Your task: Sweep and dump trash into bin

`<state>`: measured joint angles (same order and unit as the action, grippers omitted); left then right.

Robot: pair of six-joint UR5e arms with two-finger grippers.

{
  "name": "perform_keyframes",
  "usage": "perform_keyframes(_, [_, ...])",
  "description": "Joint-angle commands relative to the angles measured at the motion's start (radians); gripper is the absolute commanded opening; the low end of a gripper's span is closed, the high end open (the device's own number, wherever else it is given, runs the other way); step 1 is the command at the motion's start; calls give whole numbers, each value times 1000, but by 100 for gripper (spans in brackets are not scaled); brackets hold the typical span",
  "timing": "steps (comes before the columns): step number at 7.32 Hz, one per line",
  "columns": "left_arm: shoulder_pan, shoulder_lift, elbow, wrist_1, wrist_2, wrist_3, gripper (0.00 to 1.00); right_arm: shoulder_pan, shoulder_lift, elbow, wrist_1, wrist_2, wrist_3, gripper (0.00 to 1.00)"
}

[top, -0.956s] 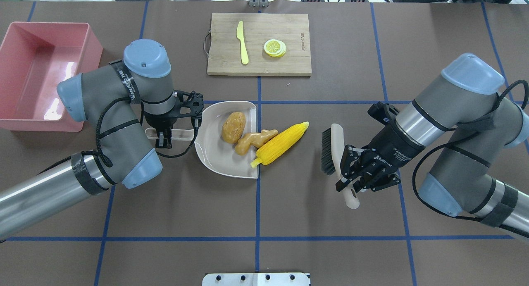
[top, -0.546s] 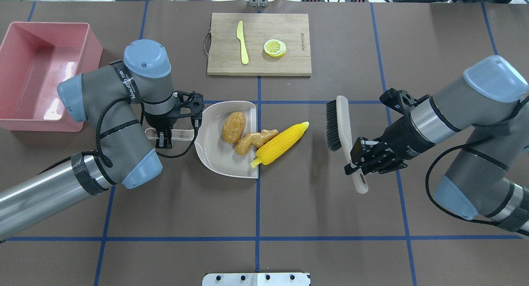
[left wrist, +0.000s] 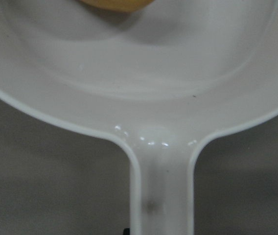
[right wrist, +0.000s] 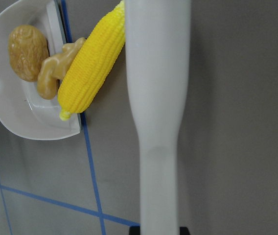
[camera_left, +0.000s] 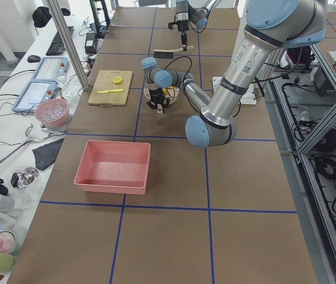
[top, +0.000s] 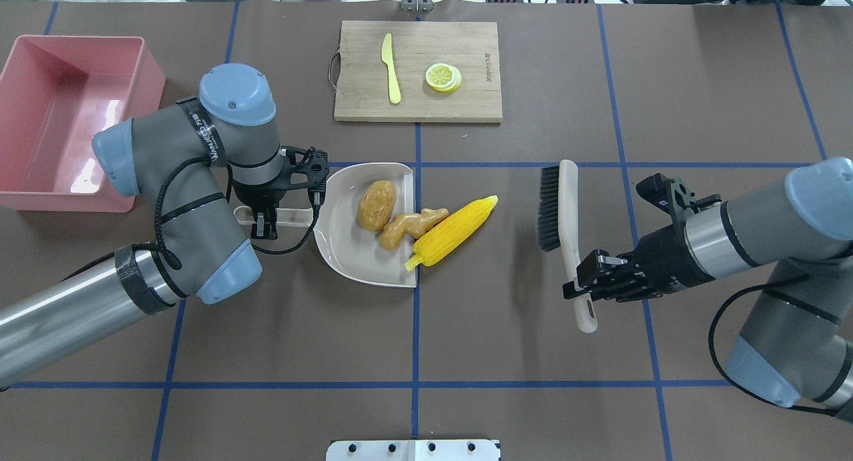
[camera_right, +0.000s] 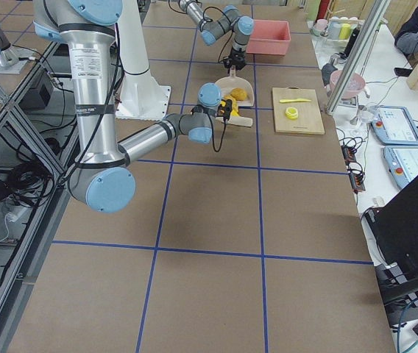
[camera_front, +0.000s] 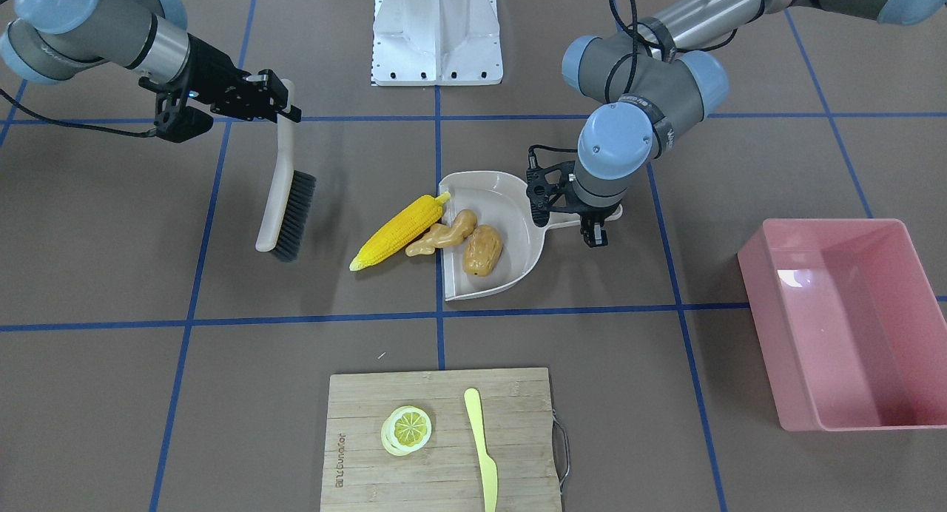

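A beige dustpan (top: pixel 346 248) lies flat mid-table, and my left gripper (top: pixel 264 222) is shut on its handle (left wrist: pixel 161 196). The brown potato (top: pixel 376 204) sits inside the pan. Over the pan's open lip lies the tan ginger root (top: pixel 413 224). The yellow corn cob (top: pixel 453 231) rests mostly on the table, its lower end on the lip. My right gripper (top: pixel 586 282) is shut on a brush (top: pixel 563 208), held to the right of the corn and apart from it, bristles facing the pan. The pink bin (top: pixel 60 202) stands at the far left.
A wooden cutting board (top: pixel 418 71) at the back centre carries a yellow knife (top: pixel 391 68) and a lemon slice (top: pixel 443 76). The left arm's elbow lies between the dustpan and the bin. A white mounting plate (camera_front: pixel 436 31) sits by the robot's base.
My right arm has pulled back to the right, carrying the brush away from the corn and turning it more upright in the view. The left arm, dustpan and toy foods have not moved.
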<state>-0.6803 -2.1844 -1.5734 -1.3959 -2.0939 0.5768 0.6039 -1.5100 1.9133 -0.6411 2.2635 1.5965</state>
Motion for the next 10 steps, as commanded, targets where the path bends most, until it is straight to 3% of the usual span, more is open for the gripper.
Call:
perform_keyframes(1, [1, 0, 1, 0, 0, 0, 0, -157, 19, -3, 12, -148, 63, 0])
perform_keyframes(4, [1, 0, 9, -2, 0, 0, 0, -220, 88, -26, -18, -156, 91, 0])
perform_keyframes(6, [1, -2, 9, -3, 0, 0, 0, -230, 157, -26, -110, -154, 89, 0])
perform_keyframes(10, [1, 0, 9, -2, 0, 5, 0, -224, 163, -63, -109, -157, 69, 0])
